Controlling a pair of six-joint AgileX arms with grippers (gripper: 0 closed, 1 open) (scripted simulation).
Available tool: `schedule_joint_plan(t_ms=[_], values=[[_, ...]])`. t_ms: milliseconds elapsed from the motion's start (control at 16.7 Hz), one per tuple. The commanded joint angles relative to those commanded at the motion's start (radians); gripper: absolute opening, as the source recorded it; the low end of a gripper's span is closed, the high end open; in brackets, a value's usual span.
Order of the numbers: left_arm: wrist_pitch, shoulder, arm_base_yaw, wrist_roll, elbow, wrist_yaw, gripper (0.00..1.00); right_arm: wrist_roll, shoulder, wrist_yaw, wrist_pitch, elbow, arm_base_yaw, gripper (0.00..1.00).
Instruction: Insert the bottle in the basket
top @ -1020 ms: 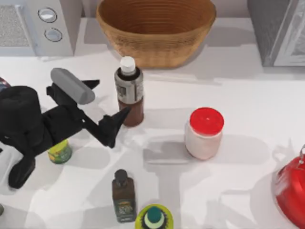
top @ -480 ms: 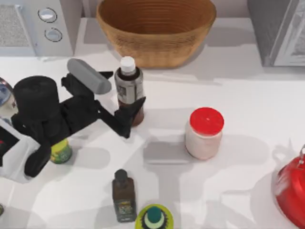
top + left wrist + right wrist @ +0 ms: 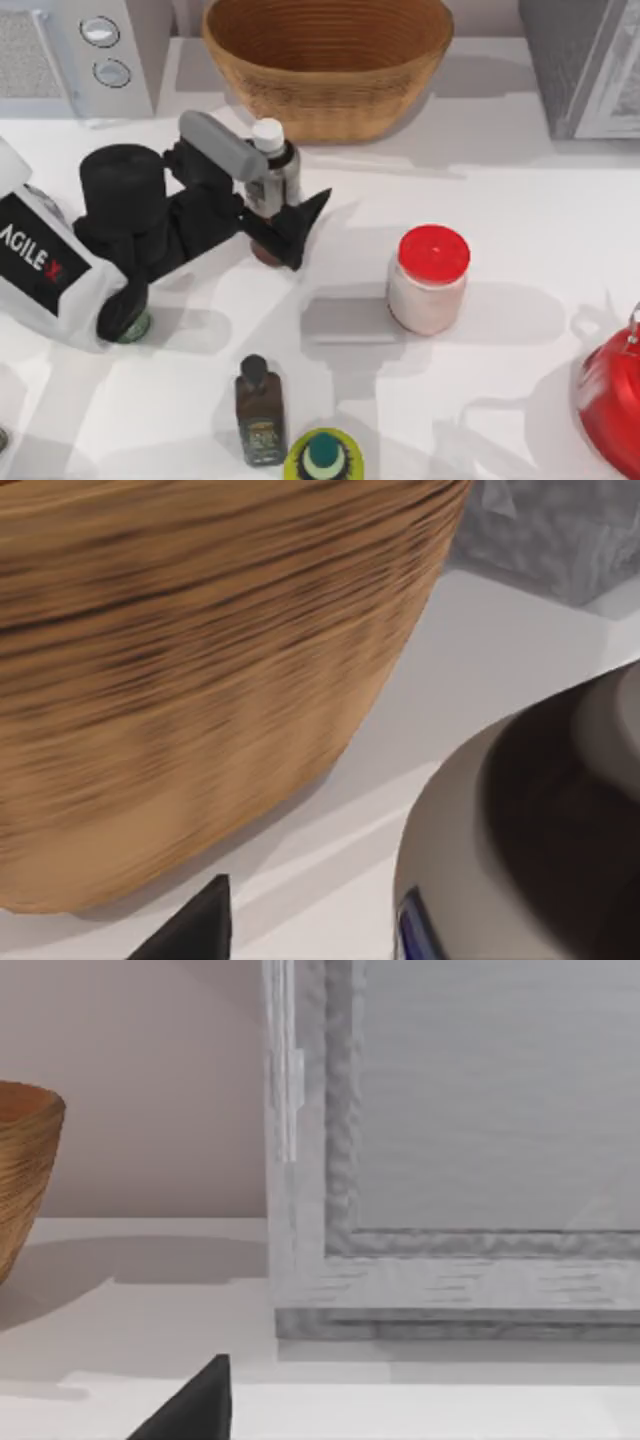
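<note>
Reaching around the bottle [image 3: 270,165], the left gripper [image 3: 282,210] has wide fingers (not squeezing yet); it should close gently, then lift straight up toward the basket [image 3: 330,95].

**Camera placement**

Top view: high above the table [image 3: 520,230], looking down, back wall uppermost. Left wrist view: very near the basket [image 3: 200,660] wall and the bottle [image 3: 520,850] shoulder, facing the back. Right wrist view: low, level, facing the grey cabinet [image 3: 460,1160]. All three views share the basket.
</note>
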State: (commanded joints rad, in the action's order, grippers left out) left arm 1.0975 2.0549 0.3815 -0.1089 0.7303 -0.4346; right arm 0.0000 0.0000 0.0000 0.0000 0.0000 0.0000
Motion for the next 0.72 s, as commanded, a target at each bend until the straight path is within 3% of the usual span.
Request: schedule_joint_plan(t_ms=[120,720], values=[[0.0,0.0,0.0,0.0,0.0,0.0,1.0,0.0,0.0,0.0,0.0,0.0,0.0,1.0],[0.0,0.0,0.0,0.0,0.0,0.0,0.25,0.0,0.0,0.0,0.0,0.0,0.0,1.0]])
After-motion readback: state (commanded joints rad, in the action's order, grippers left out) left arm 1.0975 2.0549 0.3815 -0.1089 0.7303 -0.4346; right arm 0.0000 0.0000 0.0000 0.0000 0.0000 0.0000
